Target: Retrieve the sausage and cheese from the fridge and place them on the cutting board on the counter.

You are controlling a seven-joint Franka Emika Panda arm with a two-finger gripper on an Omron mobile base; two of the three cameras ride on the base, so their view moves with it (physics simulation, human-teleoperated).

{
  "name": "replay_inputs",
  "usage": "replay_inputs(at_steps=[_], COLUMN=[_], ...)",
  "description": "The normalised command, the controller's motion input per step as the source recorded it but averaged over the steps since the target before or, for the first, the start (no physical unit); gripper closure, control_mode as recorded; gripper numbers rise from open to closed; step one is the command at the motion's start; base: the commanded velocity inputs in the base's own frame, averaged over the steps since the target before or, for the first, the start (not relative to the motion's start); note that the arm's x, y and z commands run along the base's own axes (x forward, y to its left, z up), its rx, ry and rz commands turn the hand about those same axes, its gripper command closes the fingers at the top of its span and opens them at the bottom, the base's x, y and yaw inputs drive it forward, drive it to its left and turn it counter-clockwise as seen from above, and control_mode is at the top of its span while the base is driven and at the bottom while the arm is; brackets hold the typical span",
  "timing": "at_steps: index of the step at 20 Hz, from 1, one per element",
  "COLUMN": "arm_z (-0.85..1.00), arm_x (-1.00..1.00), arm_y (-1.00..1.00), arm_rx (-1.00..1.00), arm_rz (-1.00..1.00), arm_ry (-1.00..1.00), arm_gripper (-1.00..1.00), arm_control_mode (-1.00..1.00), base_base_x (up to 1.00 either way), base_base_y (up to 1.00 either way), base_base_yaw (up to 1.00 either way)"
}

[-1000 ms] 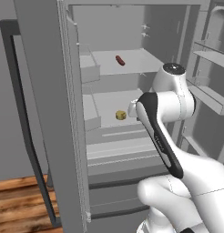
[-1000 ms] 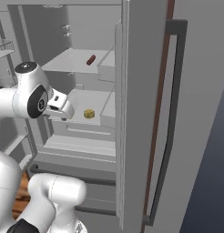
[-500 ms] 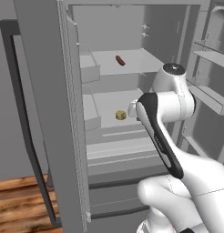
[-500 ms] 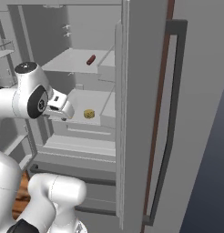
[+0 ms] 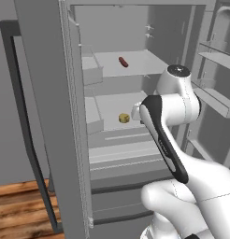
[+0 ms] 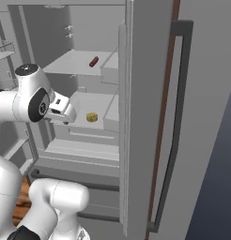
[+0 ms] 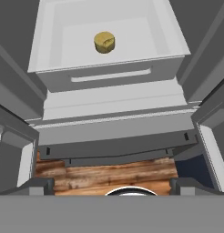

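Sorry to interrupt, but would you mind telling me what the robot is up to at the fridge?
The arm is reaching toward the open fridge to fetch food. The sausage lies on the upper shelf and the cheese sits on the shelf below it; neither has been picked up yet. The hand is in front of the lower shelf, short of the cheese, with its camera looking down at it. The gripper is open.
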Motion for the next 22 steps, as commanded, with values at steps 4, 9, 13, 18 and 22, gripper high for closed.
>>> replay_inputs(at_steps=[4,9,13,18,22], arm_z=[0.00,0.00,-0.11,-0.13,-0.43], arm_x=[0.00,0.00,0.02,0.00,0.47], arm_y=[0.00,0.00,0.00,-0.27,-0.18], arm_rx=[0.00,0.00,0.00,0.01,0.00], arm_rz=[0.00,0.00,0.00,0.01,0.02], arm_ry=[0.00,0.00,-0.01,0.05,-0.04], arm_gripper=[-1.00,-1.00,-1.00,-1.00,-1.00], arm_control_mode=[-1.00,-1.00,-1.00,-1.00,-1.00], base_base_x=[0.00,0.00,0.00,0.00,0.00], base_base_y=[0.00,0.00,0.00,0.00,0.00], base_base_yaw=[0.00,0.00,0.00,0.00,0.00])
